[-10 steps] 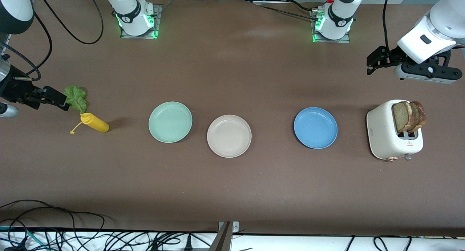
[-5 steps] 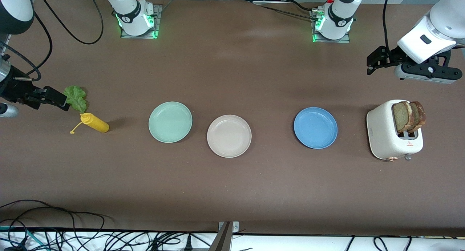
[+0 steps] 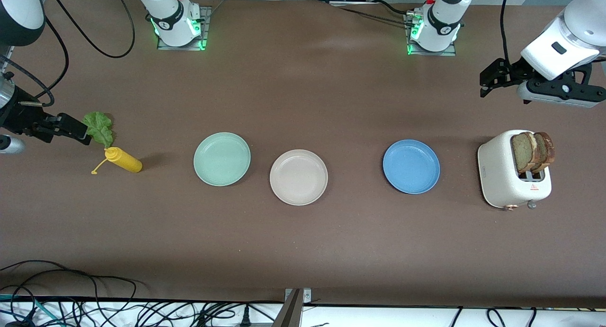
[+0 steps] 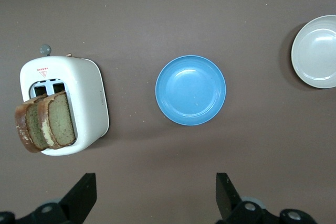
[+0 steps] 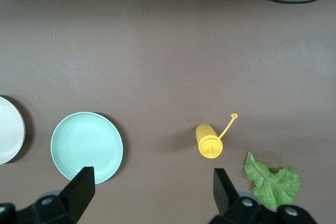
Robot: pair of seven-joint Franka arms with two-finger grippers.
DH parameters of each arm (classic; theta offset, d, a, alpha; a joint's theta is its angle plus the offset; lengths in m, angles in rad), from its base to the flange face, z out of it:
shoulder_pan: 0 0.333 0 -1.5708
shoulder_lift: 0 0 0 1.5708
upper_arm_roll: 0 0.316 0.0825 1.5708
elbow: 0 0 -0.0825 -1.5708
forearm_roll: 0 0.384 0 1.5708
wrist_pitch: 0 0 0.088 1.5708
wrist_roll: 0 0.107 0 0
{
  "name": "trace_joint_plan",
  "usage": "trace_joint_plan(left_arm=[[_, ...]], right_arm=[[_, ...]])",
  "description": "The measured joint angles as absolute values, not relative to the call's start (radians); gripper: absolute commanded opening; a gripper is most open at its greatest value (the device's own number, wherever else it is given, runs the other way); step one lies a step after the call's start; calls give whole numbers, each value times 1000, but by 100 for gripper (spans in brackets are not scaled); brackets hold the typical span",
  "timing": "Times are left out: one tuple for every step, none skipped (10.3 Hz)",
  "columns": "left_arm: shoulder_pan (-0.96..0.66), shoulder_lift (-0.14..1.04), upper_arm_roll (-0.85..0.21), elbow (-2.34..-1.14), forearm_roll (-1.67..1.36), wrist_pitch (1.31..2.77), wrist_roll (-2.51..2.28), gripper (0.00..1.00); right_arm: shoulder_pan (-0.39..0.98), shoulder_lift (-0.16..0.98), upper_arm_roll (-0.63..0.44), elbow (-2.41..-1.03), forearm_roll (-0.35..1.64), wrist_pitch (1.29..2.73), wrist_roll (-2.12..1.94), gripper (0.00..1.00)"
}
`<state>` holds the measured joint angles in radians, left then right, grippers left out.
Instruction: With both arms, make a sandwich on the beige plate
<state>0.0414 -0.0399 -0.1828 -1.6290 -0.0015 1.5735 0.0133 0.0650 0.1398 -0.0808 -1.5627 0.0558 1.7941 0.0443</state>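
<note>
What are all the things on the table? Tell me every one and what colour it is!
beige plate: one, pale beige, middle of the table, nothing on it
mint-green plate: one, beside the beige plate, toward the right arm's end
blue plate: one, toward the left arm's end
toaster: one, white, at the left arm's end
bread slices: two, brown, standing up in the toaster
lettuce leaf: one, green, at the right arm's end
squeeze bottle: one, yellow, standing beside the lettuce leaf, nearer the front camera
table: one, brown
left hand: black, open, in the air near the toaster
right hand: black, open, by the lettuce leaf
</note>
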Motion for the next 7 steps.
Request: trace_joint_plan(left_arm=[[41, -38, -183, -1628, -2, 1573, 13, 100], [41, -35, -183, -1627, -2, 1573, 13, 100], [41, -33, -183, -1626, -2, 1573, 13, 100], [41, -32, -183, -1625, -2, 1573, 13, 100], [41, -32, -183, -1623, -2, 1573, 13, 100], [41, -31, -183, -1620, -2, 1573, 13, 100], [41, -31, -183, -1618, -2, 1573, 13, 100]], right_arm=[[65, 140, -81, -1563, 56, 1794, 44, 100], [65, 140, -81, -1563, 56, 1794, 44, 100], [64, 140, -81, -1563, 56, 1794, 44, 100], [64, 140, -81, -1563, 56, 1794, 44, 100], [64, 140, -81, -1563, 56, 1794, 44, 100], [64, 140, -81, -1563, 56, 1794, 44, 100], [64, 140, -81, -1563, 56, 1794, 44, 100]])
